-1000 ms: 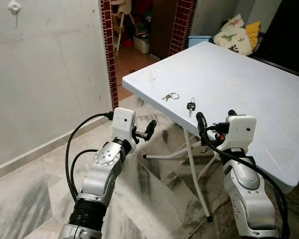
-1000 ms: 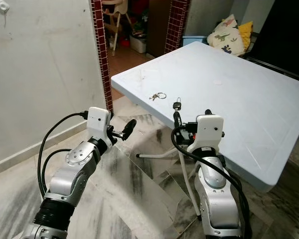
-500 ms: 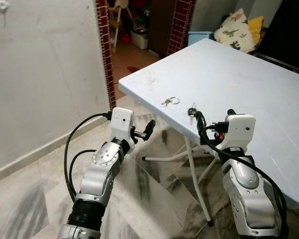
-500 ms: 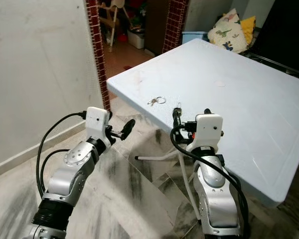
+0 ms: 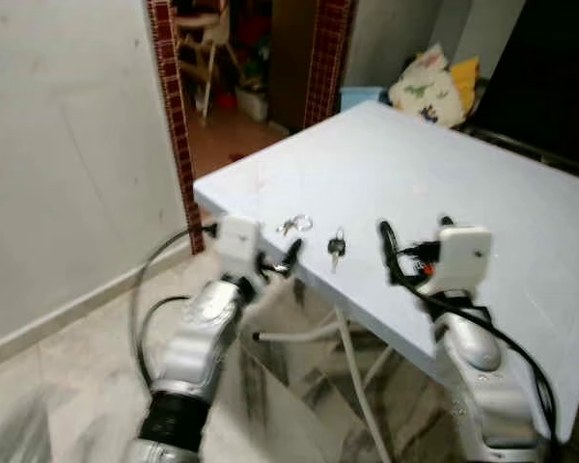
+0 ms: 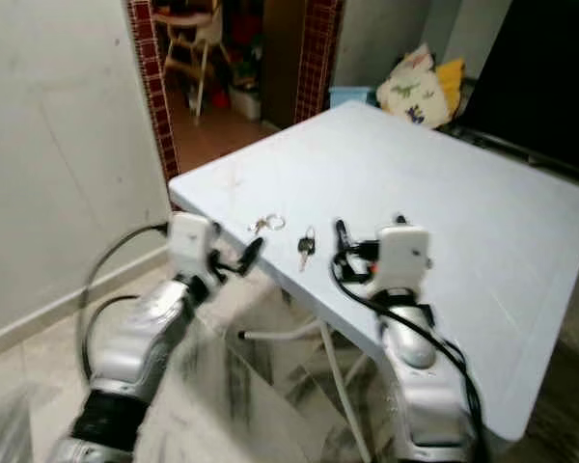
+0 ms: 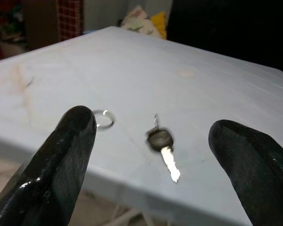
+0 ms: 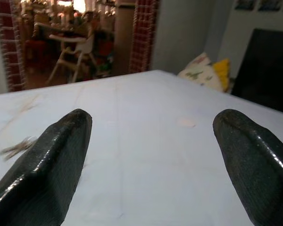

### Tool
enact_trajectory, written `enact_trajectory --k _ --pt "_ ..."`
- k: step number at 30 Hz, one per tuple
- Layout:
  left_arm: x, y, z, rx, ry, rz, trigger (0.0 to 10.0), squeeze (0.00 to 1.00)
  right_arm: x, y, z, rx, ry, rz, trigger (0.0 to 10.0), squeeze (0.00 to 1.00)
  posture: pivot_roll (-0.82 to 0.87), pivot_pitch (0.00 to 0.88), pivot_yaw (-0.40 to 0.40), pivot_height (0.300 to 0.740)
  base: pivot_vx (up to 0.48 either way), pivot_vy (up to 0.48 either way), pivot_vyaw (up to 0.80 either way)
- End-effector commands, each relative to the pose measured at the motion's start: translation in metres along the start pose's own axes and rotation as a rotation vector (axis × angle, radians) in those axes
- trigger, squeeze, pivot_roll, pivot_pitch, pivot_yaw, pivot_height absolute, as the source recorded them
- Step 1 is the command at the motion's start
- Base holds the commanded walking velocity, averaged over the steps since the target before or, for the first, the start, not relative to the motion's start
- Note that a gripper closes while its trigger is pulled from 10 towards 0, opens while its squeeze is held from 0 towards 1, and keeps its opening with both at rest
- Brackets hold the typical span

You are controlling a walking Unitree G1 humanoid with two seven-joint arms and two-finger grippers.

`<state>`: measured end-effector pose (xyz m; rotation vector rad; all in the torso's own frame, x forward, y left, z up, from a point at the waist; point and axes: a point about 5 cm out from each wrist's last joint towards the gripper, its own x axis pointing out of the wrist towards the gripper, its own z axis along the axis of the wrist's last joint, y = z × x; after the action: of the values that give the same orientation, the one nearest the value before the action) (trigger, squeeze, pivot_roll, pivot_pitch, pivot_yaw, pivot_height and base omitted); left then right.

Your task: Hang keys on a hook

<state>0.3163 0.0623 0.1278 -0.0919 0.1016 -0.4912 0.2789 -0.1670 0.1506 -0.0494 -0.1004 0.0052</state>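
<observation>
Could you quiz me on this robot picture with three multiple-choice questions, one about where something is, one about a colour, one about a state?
1. Where does the black-headed key lie?
A. On the floor
B. On the table, near its front edge
C. On the pillow by the wall

2. What colour is the table top?
A. Pale blue-white
B. Dark brown
C. Green

3. How are the fingers of the left gripper?
A. Closed on the key
B. Closed on nothing
C. Spread open, nothing between them

Answers:
1. B: the key rests on the table beside the key ring, close to the edge.
2. A: the whole top looks pale blue-white.
3. C: the left wrist view shows the two fingers wide apart, the key lying on the table beyond them.
</observation>
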Motion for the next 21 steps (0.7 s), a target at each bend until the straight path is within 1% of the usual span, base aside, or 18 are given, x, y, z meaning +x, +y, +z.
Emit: enact_trajectory --k 1,3,4,6,7,9,11,13,17,18,20,21 --pt "-0.004 0.013 0.001 0.018 0.004 0.052 10.0 0.0 0.002 0.008 0.004 0.015 -0.012 0.028 10.0 0.0 0.02 0.0 -0.07 0.74 0.0 0.0 0.0" --pt "-0.005 0.015 0.0 0.024 0.004 0.065 10.0 0.0 0.002 0.009 0.003 0.018 -0.007 0.036 10.0 0.0 0.02 0.0 -0.07 0.74 0.0 0.0 0.0" --pt "-0.006 0.017 0.0 0.032 0.001 0.088 10.0 0.0 0.002 0.01 0.003 0.019 -0.004 0.047 10.0 0.0 0.03 0.0 -0.073 0.74 0.0 0.0 0.0" --pt "-0.007 0.021 0.001 0.074 -0.006 0.144 10.0 0.0 0.002 0.011 0.002 0.019 0.002 0.064 10.0 0.0 0.03 0.0 -0.073 0.74 0.0 0.0 0.0" --pt "-0.009 0.026 0.0 0.081 -0.005 0.179 10.0 0.0 0.002 0.012 0.001 0.023 0.01 0.088 10.0 0.0 0.03 0.0 -0.074 0.74 0.0 0.0 0.0" --pt "-0.013 0.03 -0.002 0.095 -0.003 0.203 10.0 0.0 0.003 0.013 0.001 0.019 0.02 0.106 10.0 0.0 0.04 0.0 -0.075 0.74 0.0 0.0 0.0" --pt "-0.016 0.031 -0.003 0.099 0.002 0.206 10.0 0.0 0.003 0.013 0.0 0.019 0.025 0.108 10.0 0.0 0.04 0.0 -0.074 0.74 0.0 0.0 0.0" --pt "-0.022 0.033 -0.007 0.11 0.023 0.21 10.0 0.0 0.004 0.013 -0.003 0.02 0.042 0.11 10.0 0.0 0.05 0.0 -0.076 0.74 0.0 0.0 0.0" --pt "-0.034 0.035 -0.016 0.118 0.06 0.187 10.0 0.0 0.005 0.016 -0.014 0.007 0.122 0.127 10.0 0.0 0.06 0.0 -0.077 0.74 0.0 0.0 0.0" --pt "-0.04 0.035 -0.021 0.123 0.084 0.172 10.0 0.0 0.006 0.019 -0.022 0.0 0.162 0.137 10.0 0.0 0.07 0.0 -0.075 0.74 0.0 0.0 0.0" --pt "-0.046 0.035 -0.026 0.127 0.103 0.159 10.0 0.0 0.008 0.022 -0.03 -0.019 0.209 0.146 10.0 0.0 0.07 0.0 -0.074 0.74 0.0 0.0 0.0" --pt "-0.048 0.036 -0.027 0.127 0.11 0.159 10.0 0.0 0.01 0.024 -0.031 -0.02 0.213 0.148 10.0 0.0 0.07 0.0 -0.074 0.74 0.0 0.0 0.0"
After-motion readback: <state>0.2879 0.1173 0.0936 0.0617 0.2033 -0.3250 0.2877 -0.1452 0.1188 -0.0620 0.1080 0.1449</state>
